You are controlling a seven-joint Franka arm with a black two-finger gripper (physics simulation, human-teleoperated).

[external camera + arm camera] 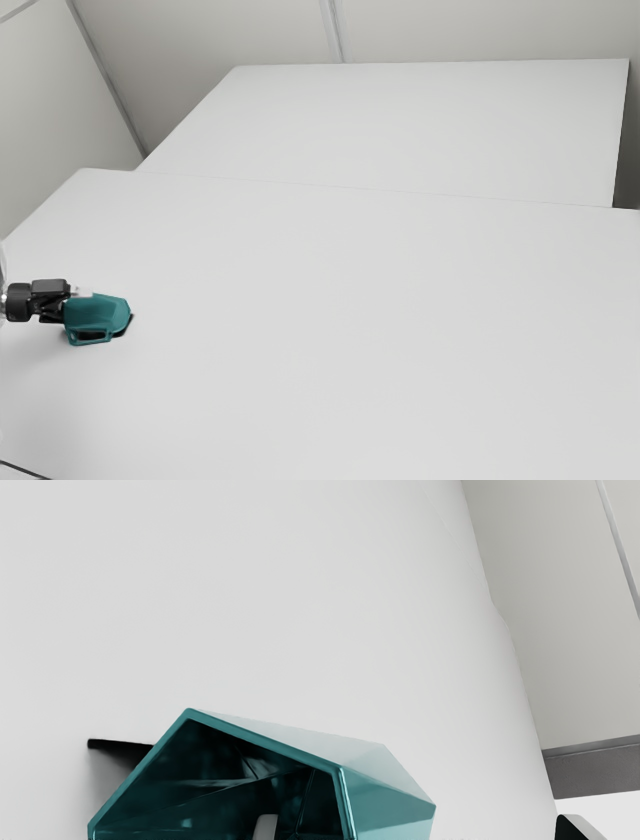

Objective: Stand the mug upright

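"Jaw tips come nearest the wrist camera, set wide apart. One lines up with the open mouth of the mug (395, 787), the other stands out past its outer wall."

"So is the gripper (73, 299) holding it?"

"No, not gripping at all. The mug isn't pinched from both sides, and the jaws are well spread."

"Which way up is the mug, then?"

"On its side, down on the table (350, 310). Its mouth faces the gripper, and its base points toward the exterior view's right. So it's not upright."

"And the handle (91, 338)?"

"Out at the side, toward the exterior camera. You can see the gap through it. It's teal, same as the rest, and the body is all flat facets with sharp corners."

"What's that dark patch (120, 752) by the rim?"

"Can't tell whether that's shadow or part of the mug. It's just beside the rim, on the side away from the outer jaw."

"Whereabouts on the table is all this?"

"Near the exterior view's left edge, with the black end of the arm (18, 302) reaching in from there. Beyond the table there's another white surface (420, 130), then a pale wall (480, 28)"
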